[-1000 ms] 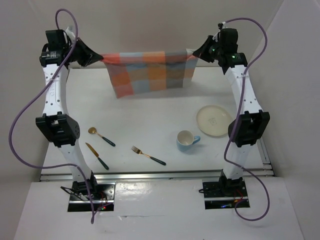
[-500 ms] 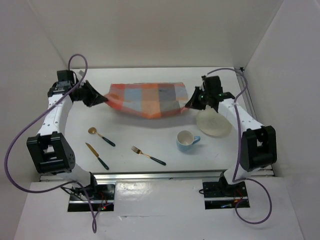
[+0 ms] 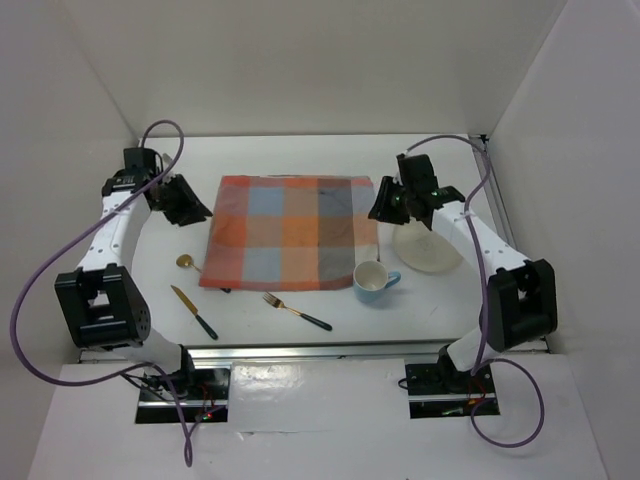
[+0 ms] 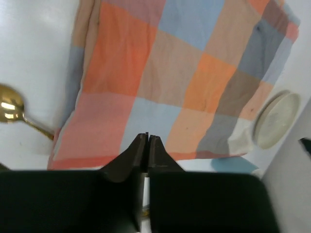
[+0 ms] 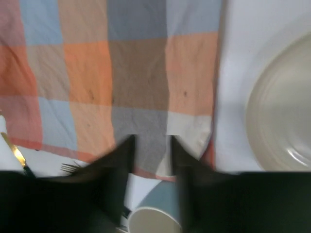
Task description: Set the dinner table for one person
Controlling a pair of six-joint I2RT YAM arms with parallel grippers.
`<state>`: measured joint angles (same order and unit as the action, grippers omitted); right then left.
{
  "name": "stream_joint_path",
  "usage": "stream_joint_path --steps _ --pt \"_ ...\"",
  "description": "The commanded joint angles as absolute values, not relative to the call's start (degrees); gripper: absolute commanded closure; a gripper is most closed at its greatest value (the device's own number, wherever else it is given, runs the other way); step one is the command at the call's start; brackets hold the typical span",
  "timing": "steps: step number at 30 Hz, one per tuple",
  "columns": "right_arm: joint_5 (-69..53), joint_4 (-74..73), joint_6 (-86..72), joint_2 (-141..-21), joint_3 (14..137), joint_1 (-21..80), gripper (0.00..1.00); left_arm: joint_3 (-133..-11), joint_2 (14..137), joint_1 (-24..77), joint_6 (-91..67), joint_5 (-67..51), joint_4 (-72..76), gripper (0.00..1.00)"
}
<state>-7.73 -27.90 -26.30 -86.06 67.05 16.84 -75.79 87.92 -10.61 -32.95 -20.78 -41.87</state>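
The orange-and-blue-grey checked cloth (image 3: 290, 232) lies spread flat on the white dinner table (image 3: 300, 160). My left gripper (image 3: 198, 213) is shut and empty, just left of the cloth's left edge. In the left wrist view the shut jaws (image 4: 147, 137) sit over the cloth (image 4: 184, 73). My right gripper (image 3: 376, 209) is open and empty over the cloth's right edge, and the cloth (image 5: 136, 63) shows between its blurred jaws (image 5: 149, 141).
A cream plate (image 3: 428, 245) lies right of the cloth. A blue cup (image 3: 372, 280) stands at the cloth's near right corner. A fork (image 3: 297, 311) and a knife (image 3: 194, 312) lie near the front edge. A gold spoon (image 3: 186, 262) sits at the cloth's left edge, its handle under it.
Both arms came down and forward with the cloth, which went from hanging stretched in the air to lying flat on the table. Both grippers have let go of it.
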Motion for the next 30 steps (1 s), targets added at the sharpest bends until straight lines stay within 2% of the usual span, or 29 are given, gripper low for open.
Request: stream_joint_path --steps 1,3,4,7,13,30 --pt "-6.6 -26.4 -25.5 -92.9 73.6 18.3 0.8 -78.6 93.7 -7.6 -31.0 -19.3 -39.9 1.0" --pt "-7.7 -27.0 -25.5 -97.4 77.4 18.8 0.98 -79.4 99.5 -6.8 -31.0 -18.5 -38.6 1.0" --pt "-8.7 -27.6 -25.5 -101.9 78.6 18.8 1.0 -80.3 101.2 -5.9 -31.0 -16.8 -38.1 1.0" --pt "-9.9 -26.8 -24.9 -108.3 82.0 18.8 1.0 -83.3 107.5 -4.0 -31.0 -11.6 -38.1 1.0" --pt "-9.4 -26.8 -24.9 -117.9 85.3 17.6 1.0 -85.9 115.8 -1.2 -31.0 -9.7 -38.7 1.0" --pt "-1.7 -29.6 -26.5 -120.8 84.6 14.7 1.0 -96.4 126.2 4.9 -30.5 -8.3 -42.9 1.0"
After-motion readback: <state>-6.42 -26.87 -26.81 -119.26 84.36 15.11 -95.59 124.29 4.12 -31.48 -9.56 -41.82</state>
